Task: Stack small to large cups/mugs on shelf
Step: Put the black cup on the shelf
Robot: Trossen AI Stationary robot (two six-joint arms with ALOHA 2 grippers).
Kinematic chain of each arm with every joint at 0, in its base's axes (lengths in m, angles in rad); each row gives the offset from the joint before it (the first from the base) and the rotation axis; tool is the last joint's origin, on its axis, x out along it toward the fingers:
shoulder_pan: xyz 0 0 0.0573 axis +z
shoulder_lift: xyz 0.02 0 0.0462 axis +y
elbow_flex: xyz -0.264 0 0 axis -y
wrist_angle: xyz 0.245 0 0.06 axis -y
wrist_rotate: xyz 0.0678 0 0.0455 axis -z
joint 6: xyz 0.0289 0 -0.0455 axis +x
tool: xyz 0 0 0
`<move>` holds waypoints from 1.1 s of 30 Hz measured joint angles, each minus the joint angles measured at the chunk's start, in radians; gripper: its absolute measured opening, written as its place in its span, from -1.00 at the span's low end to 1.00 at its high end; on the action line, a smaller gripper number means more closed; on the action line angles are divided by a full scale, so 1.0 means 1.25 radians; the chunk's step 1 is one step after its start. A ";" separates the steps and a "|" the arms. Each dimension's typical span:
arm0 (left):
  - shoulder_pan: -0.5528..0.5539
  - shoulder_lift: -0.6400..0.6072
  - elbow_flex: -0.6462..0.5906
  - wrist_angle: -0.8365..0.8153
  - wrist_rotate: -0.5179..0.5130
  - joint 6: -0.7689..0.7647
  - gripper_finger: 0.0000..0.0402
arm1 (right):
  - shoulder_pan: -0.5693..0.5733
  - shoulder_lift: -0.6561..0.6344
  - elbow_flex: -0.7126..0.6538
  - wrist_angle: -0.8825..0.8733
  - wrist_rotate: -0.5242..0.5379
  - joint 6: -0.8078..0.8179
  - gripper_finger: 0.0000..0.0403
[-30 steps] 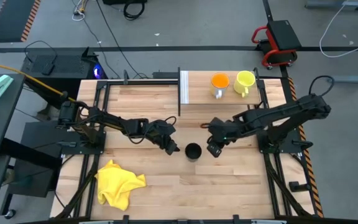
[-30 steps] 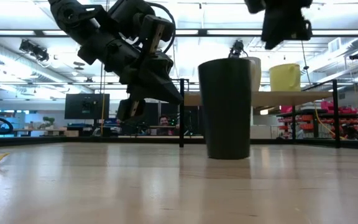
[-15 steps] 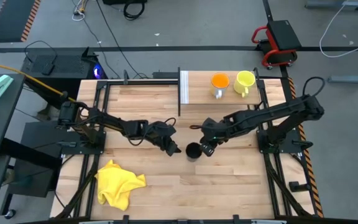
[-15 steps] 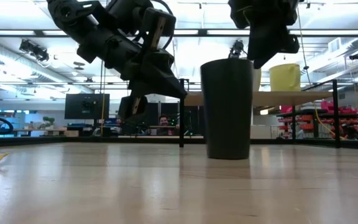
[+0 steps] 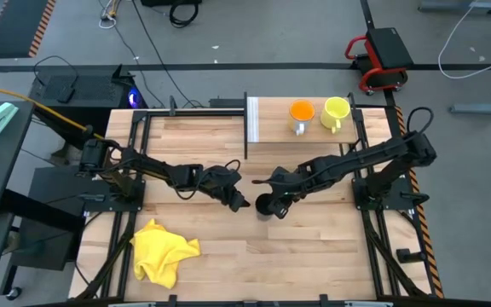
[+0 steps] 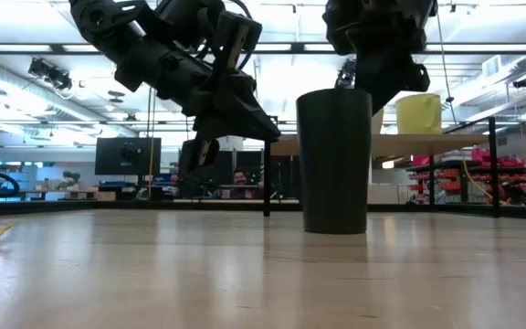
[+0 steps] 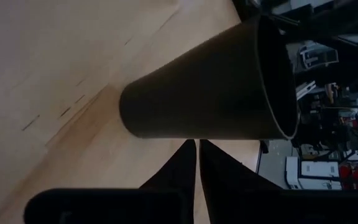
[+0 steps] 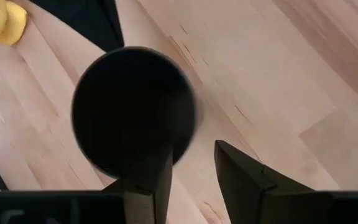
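Two grippers are crowding one black cup [image 5: 264, 206] near the middle of the wooden tabletop [image 5: 314, 256], and that cup stands upright on the planks, not on the shelf yet. Nearest the front edge there's a crumpled yellow cloth [image 5: 162, 249] lying on the table's left side, well apart from everything else. Moving back, the right gripper [image 5: 277, 203] is right over the cup's rim, reaching in from the right; in its wrist view the fingers [image 8: 244, 180] are spread, one down inside the cup's dark mouth and the other outside the wall, so they straddle the rim, though I can't tell if either one is actually touching it. The left gripper [image 5: 238, 203] sits just beside the cup on its left, and its wrist view shows its two fingers [image 7: 180, 174] pressed together, tips pointing at the cup's side [image 7: 210, 93] with nothing held. From table height the cup [image 6: 334, 160] reads as a tall dark cylinder with both arms hanging down around it. Farthest back is the shelf [image 5: 309, 130], the raised light-wood platform with a white end panel [image 5: 251, 119], and on it the orange cup [image 5: 302, 113] and the yellow-green mug [image 5: 335, 112] stand side by side, not stacked.
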 joint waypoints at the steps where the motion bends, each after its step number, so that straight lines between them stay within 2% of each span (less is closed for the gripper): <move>1: 0.000 0.000 0.000 0.001 -0.002 -0.001 -0.86 | 0.001 0.004 0.000 0.004 -0.001 0.000 -0.37; 17: 0.000 0.000 0.000 0.002 -0.033 -0.003 -0.88 | 0.000 0.052 0.000 0.034 -0.001 0.003 -0.43; 33: 0.000 0.000 0.000 0.002 -0.044 -0.003 -0.91 | -0.023 0.047 -0.001 0.034 0.010 -0.003 -0.95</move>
